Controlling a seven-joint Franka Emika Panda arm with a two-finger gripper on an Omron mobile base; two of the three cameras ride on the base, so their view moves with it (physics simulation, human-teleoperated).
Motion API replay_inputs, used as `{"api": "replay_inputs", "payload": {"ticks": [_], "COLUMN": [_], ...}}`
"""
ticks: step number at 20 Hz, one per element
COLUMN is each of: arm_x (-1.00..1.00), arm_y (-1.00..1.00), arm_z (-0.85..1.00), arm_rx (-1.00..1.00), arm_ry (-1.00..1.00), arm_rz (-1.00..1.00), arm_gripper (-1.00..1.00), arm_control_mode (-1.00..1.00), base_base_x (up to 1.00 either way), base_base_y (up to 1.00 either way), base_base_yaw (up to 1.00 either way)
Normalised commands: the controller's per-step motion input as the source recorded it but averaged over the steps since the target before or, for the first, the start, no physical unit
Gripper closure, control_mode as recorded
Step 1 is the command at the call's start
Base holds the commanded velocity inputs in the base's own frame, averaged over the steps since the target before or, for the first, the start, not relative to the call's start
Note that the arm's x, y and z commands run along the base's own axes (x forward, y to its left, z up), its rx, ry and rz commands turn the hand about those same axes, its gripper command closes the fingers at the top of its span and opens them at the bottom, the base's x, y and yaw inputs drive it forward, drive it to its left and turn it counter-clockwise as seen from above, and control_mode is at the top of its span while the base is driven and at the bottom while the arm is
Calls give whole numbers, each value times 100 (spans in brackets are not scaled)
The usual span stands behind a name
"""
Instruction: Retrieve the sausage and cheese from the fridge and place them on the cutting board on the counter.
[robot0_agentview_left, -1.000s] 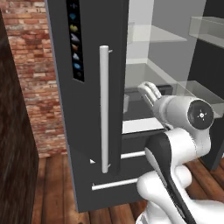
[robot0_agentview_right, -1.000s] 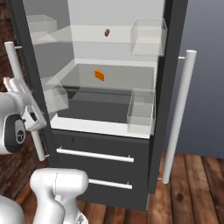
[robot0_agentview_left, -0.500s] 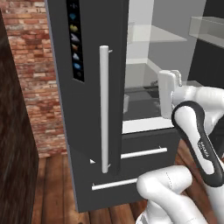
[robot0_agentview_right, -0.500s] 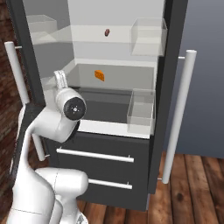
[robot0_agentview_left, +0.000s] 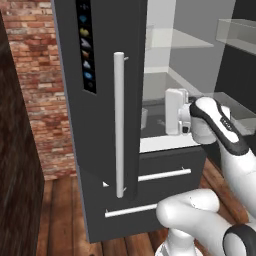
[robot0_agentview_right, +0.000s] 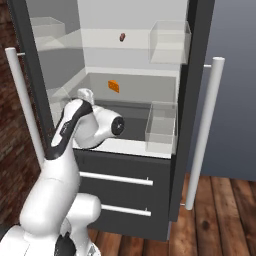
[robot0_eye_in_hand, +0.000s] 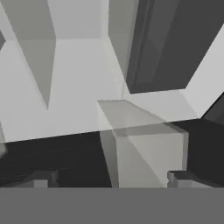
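The fridge (robot0_agentview_right: 200, 100) stands open, its dark grey doors swung out to either side, each with a long white bar handle (robot0_agentview_left: 119, 125). A black strip of small icons (robot0_agentview_left: 86, 45) runs down the left door's front. Inside it is white, with glass shelves and clear door bins (robot0_agentview_right: 162, 127); two dark drawers with white bar pulls sit below the open compartment.

The cheese (robot0_agentview_right: 114, 86) is a small orange wedge lying about midway back on the middle shelf, clear of the rear wall. The sausage (robot0_agentview_right: 122, 36) is a small dark reddish piece on the shelf above, also about midway back, a little right of the cheese.

The white arm is in front of the lower part of the open compartment, its wrist bent in front of the dark bottom shelf. The pincer (robot0_eye_in_hand: 111, 179) shows in the hand view as two dark finger tips (robot0_eye_in_hand: 43, 178) set wide apart at the bottom edge, with nothing between them. Ahead of them lie the dark shelf surface, a clear bin wall and the white inner walls of the fridge. The cheese sits on the shelf above and behind the wrist, well apart from the hand.
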Motion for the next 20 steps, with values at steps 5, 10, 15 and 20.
{"api": "replay_inputs", "payload": {"ticks": [5,10,15,20], "arm_x": [48,33,15,2], "arm_y": [0,13,21,26], "arm_z": [-15,-33,-37,-14], "arm_rx": [0,0,0,0], "arm_ry": [0,0,-1,-10], "arm_rz": [16,20,17,14], "arm_gripper": [-100,-100,-100,-100], "arm_control_mode": [-100,-100,-100,-100], "base_base_x": [0,0,0,0], "base_base_y": [0,0,0,0], "base_base_yaw": [0,0,0,0]}}
